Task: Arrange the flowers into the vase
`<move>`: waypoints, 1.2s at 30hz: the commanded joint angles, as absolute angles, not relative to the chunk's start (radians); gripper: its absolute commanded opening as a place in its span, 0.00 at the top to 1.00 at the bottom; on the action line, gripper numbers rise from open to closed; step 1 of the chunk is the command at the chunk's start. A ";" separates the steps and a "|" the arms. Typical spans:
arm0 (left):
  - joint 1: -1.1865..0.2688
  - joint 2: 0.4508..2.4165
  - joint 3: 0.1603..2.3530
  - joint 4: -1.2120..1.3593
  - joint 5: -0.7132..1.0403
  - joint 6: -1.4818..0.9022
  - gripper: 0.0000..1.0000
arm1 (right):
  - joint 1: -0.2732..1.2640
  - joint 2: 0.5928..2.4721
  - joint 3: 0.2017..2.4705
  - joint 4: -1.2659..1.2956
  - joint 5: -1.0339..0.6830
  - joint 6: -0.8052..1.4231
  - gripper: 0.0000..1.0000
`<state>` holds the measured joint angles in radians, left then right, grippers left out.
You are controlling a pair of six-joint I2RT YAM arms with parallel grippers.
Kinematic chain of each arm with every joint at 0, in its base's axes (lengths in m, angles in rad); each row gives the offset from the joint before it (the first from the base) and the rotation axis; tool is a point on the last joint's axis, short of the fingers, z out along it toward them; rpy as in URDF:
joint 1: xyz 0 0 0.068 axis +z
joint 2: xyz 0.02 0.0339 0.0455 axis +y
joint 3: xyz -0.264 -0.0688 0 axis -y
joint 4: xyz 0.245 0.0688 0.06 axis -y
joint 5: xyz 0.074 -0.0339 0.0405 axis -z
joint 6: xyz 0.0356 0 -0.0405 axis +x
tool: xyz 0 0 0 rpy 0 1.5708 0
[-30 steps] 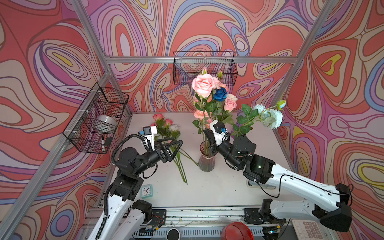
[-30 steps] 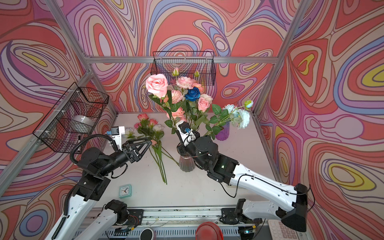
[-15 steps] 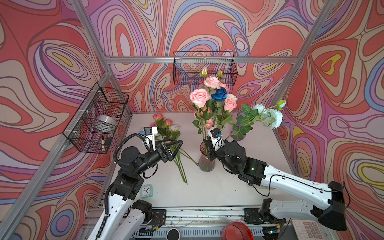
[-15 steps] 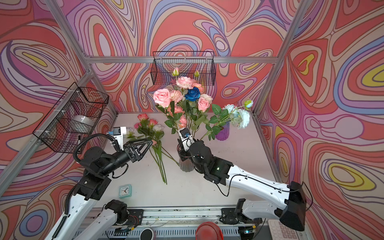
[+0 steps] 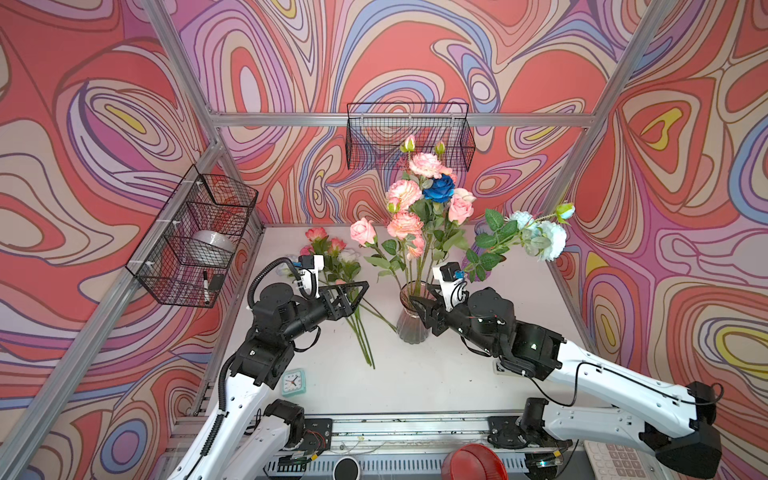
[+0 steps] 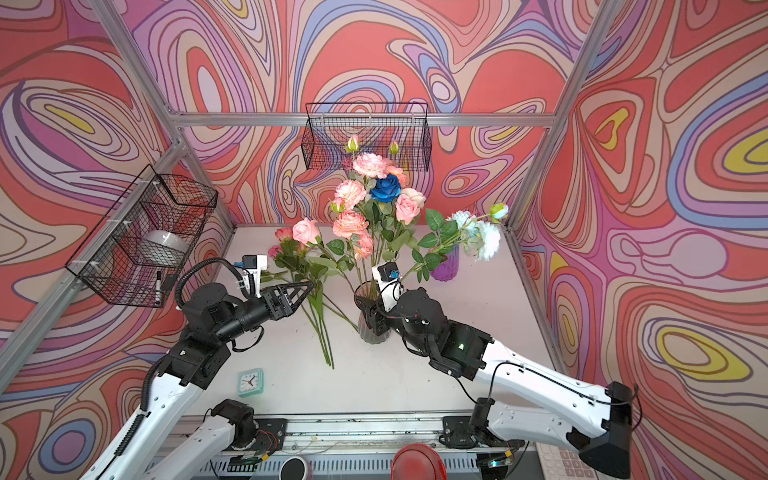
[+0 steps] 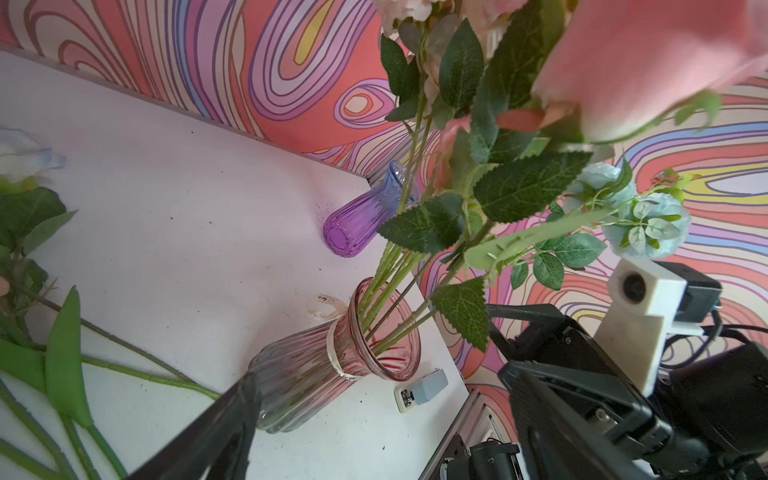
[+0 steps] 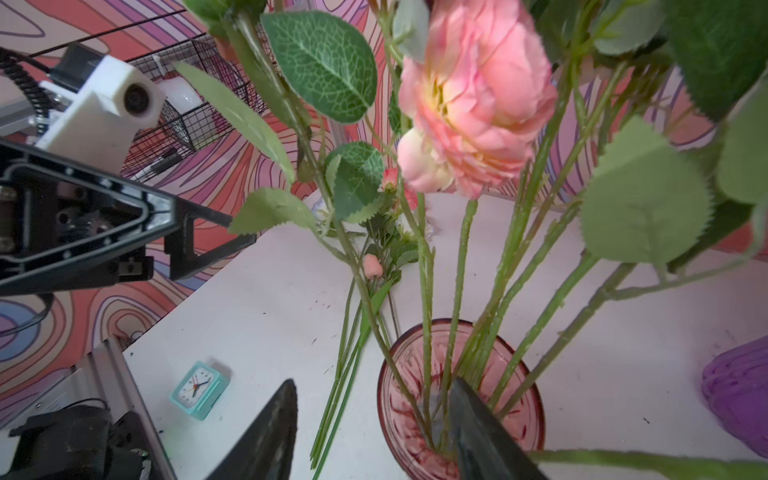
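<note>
A ribbed pink glass vase stands mid-table with several flowers in it: pink, peach, one deep blue, pale blue ones leaning right. A pink rose leans out to the left, its stem in the vase. My right gripper is at the vase rim and open; in the right wrist view one finger lies over the vase mouth and the other outside it, gripping nothing. My left gripper hangs open and empty above the loose flowers lying left of the vase.
A purple vase stands behind on the right. A teal clock sits front left, and a small white-grey block lies near the vase. Wire baskets hang on the left wall and the back wall.
My right gripper came down to the vase rim with the pink rose and opened. The rose sank lower and now leans left. The left arm moved down a little.
</note>
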<state>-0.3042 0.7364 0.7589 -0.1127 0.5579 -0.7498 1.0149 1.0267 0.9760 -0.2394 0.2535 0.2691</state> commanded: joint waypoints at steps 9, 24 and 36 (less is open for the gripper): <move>-0.306 0.774 0.745 -0.184 0.539 -0.720 0.05 | 1.052 0.880 0.871 -0.438 0.168 0.373 0.34; -0.306 0.835 0.668 -0.147 0.532 -0.746 0.06 | 1.040 0.921 0.539 -0.293 0.176 0.501 0.26; -0.310 1.021 0.582 -0.012 0.538 -0.808 0.11 | 0.912 1.060 0.450 -0.097 0.040 0.488 0.22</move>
